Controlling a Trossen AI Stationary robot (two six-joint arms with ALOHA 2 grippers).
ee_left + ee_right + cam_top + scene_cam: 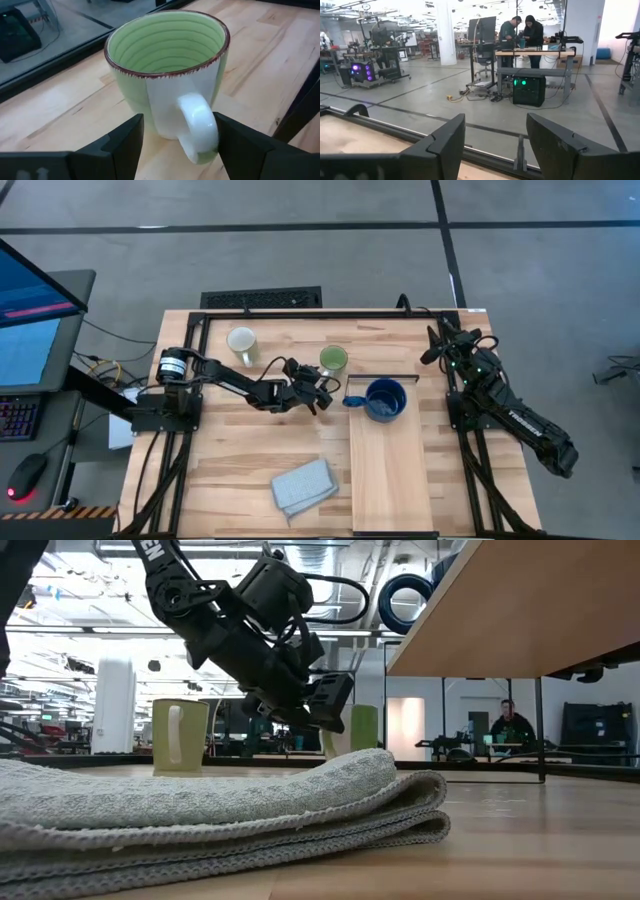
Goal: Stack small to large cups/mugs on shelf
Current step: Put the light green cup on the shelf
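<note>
A light green mug [333, 360] stands upright on the tabletop, just beyond the shelf's far end. My left gripper [324, 383] is open at its near left side. In the left wrist view the fingers [125, 145] stand on either side of the mug's white handle [199, 125]. A dark blue mug [386, 400] stands on the far end of the light-wood shelf [380, 470]. A white mug [242, 342] stands on the tabletop at the far left. My right gripper [495, 135] is open and empty, raised at the table's far right [438, 345]. My left gripper comes at the green mug about level, from the table's near left side, with the handle between its open fingers. One finger [235, 145] stands right against the handle's side [214, 135]; I cannot tell whether it touches. The mug stands upright on the table.
A folded grey-blue cloth [305, 485] lies near the table's front edge, left of the shelf, and fills the low view's foreground [200, 810]. A dark frame [300, 313] runs along the table's far edge. People stand at benches in the room beyond [522, 30].
</note>
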